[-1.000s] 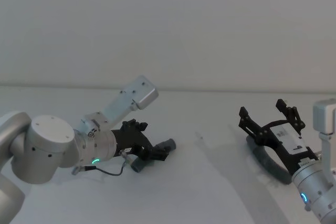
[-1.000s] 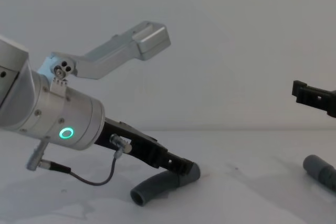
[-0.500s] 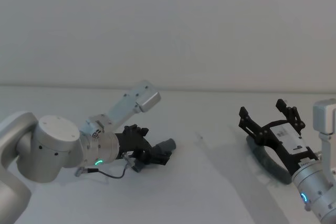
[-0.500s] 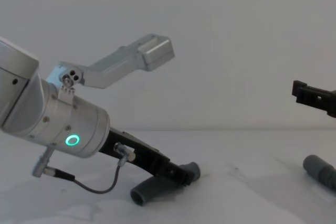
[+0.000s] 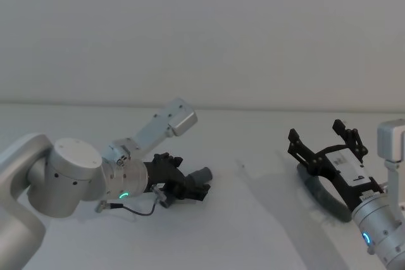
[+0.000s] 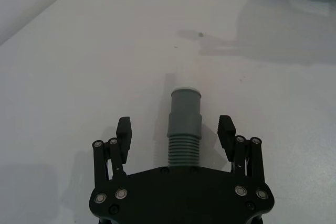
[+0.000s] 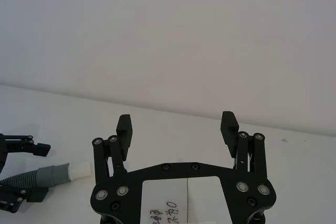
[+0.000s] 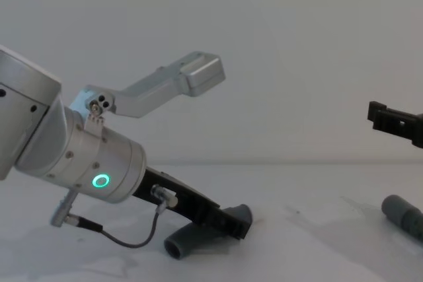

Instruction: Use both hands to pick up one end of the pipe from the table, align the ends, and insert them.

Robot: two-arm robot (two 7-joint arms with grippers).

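One dark grey ribbed pipe (image 5: 202, 174) piece lies on the white table (image 5: 253, 226) at the left, its collar end carrying a pale tip (image 7: 80, 170). My left gripper (image 6: 175, 125) is low over it, open, with a finger on each side of the pipe (image 6: 185, 124) and a gap to both. In the chest view the left gripper (image 8: 228, 222) rests near that piece (image 8: 188, 239). The other pipe piece (image 5: 316, 193) lies at the right, and the open right gripper (image 5: 319, 132) hangs above it holding nothing. Its round grey end (image 8: 400, 212) shows in the chest view.
A plain pale wall stands behind the table. A wide bare stretch of table (image 5: 253, 188) separates the two pipe pieces. The left arm's thick silver body (image 5: 69, 178) with its green light ring lies low over the table at the left.
The left arm has turned and shifted slightly to the right, bringing its gripper lower around the left pipe piece, which has not moved. The right arm has not moved.
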